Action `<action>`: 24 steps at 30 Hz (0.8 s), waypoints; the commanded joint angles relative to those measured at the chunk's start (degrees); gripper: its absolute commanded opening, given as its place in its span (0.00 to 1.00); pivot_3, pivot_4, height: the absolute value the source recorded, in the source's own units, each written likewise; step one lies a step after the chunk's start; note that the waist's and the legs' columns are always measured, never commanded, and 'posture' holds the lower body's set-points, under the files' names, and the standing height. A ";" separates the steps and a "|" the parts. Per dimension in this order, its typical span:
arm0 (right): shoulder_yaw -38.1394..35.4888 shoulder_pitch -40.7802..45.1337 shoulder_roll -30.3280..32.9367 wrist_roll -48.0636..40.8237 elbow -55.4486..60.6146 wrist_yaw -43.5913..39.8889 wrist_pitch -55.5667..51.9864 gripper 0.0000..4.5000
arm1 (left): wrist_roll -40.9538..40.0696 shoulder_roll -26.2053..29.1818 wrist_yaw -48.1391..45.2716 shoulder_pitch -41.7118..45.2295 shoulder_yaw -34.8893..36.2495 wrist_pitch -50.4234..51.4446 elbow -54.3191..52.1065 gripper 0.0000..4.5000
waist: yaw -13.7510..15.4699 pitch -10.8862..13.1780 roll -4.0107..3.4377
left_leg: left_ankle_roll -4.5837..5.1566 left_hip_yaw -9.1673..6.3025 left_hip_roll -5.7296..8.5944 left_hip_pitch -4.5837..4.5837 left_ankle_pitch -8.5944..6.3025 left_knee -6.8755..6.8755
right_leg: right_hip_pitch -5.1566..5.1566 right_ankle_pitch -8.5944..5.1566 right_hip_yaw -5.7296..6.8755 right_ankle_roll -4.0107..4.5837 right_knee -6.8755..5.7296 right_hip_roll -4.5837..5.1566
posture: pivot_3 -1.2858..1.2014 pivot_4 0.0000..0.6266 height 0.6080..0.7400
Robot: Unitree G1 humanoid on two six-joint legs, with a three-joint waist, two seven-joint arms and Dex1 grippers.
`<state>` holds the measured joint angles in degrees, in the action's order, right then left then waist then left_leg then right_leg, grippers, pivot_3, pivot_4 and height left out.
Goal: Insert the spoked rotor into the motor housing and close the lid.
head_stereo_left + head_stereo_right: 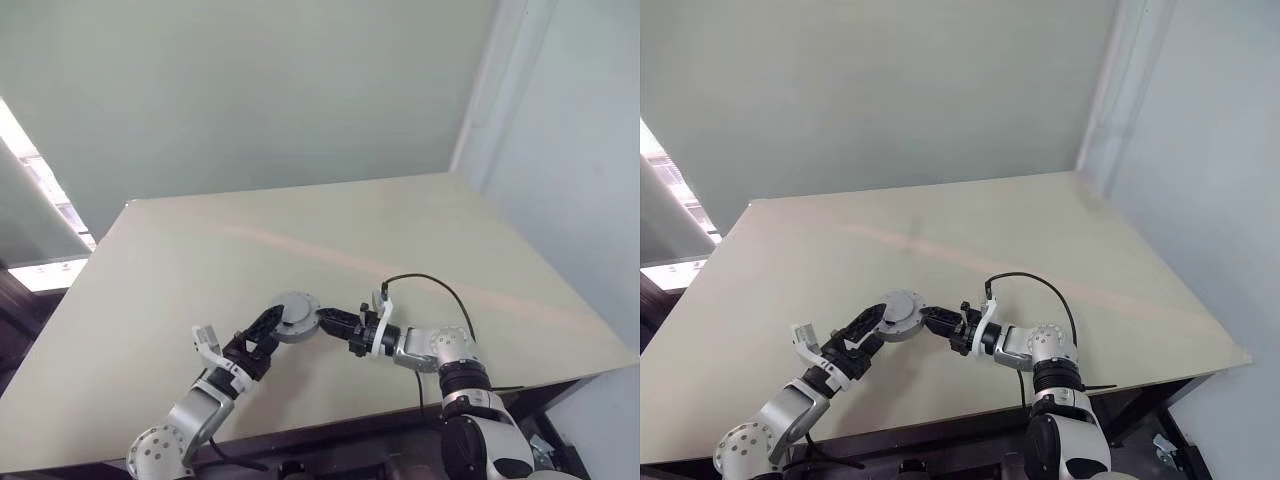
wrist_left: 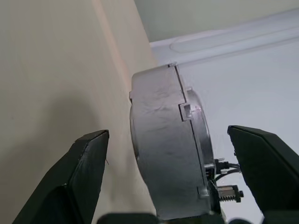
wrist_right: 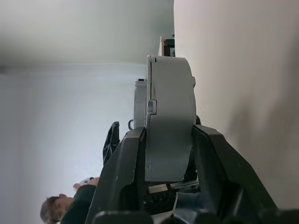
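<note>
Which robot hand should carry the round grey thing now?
Right. The right gripper already clamps the round grey metal motor assembly above the beige table. The left gripper stands wide open around it, fingers apart from it.

Matt grey metal on the motor housing (image 2: 163,149), faintly grainy along its rim. Smooth matt black plastic fingers (image 2: 79,177) on the left gripper (image 1: 272,325). Beneath, the bench (image 1: 300,240) looks smooth, pale and matt.

Right gripper (image 1: 322,320) clamped on round grey motor housing (image 1: 296,314), held near front edge of beige table (image 1: 300,230). Left gripper (image 1: 268,327) spread wide, fingers flanking housing's other side.
</note>
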<state>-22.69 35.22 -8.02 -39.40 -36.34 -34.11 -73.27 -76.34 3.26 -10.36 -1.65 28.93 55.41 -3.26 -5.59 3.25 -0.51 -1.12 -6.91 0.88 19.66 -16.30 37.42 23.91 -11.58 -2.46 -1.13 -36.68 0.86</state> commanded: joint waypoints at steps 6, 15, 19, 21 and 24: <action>1.03 1.52 -1.81 -4.02 4.70 -0.54 -1.24 0.28 | -1.64 -0.05 -0.44 1.55 -1.23 -2.86 0.98 0.99 | 0.01 0.00 0.00 | 0.00 0.00 0.00 0.00 0.00 0.00 | 0.01 0.00 0.00 0.00 0.00 0.00 | 0.52 0.00 1.00; 1.89 1.12 -1.53 -4.55 5.48 -0.27 -1.99 0.28 | -3.01 0.14 0.07 2.07 -3.14 -1.29 2.92 0.57 | 0.02 0.00 0.00 | 0.00 0.00 0.01 0.02 0.00 0.00 | 0.01 0.00 0.00 0.00 0.00 0.00 | 0.52 0.00 1.00; 2.15 1.03 -1.39 -4.80 5.63 -0.39 -2.02 0.28 | -4.24 0.47 -0.18 1.90 -4.30 0.20 3.54 0.48 | 0.02 0.00 0.00 | 0.00 0.00 0.01 0.03 0.00 0.00 | 0.02 0.00 0.00 0.00 0.00 0.00 | 0.52 0.00 1.00; 2.33 0.93 -1.40 -4.76 5.87 -0.48 -1.98 0.28 | -4.66 0.23 -0.33 1.89 -4.65 0.39 3.88 0.48 | 0.01 0.00 0.00 | 0.00 0.00 0.01 0.02 0.00 0.00 | 0.02 0.00 0.00 0.00 0.00 0.00 | 0.52 0.00 1.00; 2.60 0.67 -1.53 -4.54 6.46 -0.44 -1.33 0.28 | -5.01 -0.24 -0.63 1.91 -4.84 0.01 4.26 0.48 | 0.02 0.00 0.00 | 0.00 0.00 0.01 0.02 0.00 0.01 | 0.02 0.00 0.00 0.00 0.00 0.00 | 0.52 0.00 1.00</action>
<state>-20.70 34.38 -7.98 -40.54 -33.13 -32.69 -75.00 -80.77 3.42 -10.44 -0.18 26.46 53.93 1.55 -5.58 3.25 -0.51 -1.12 -6.91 0.88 19.68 -16.29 37.42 23.94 -11.58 -2.46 -1.13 -36.69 0.86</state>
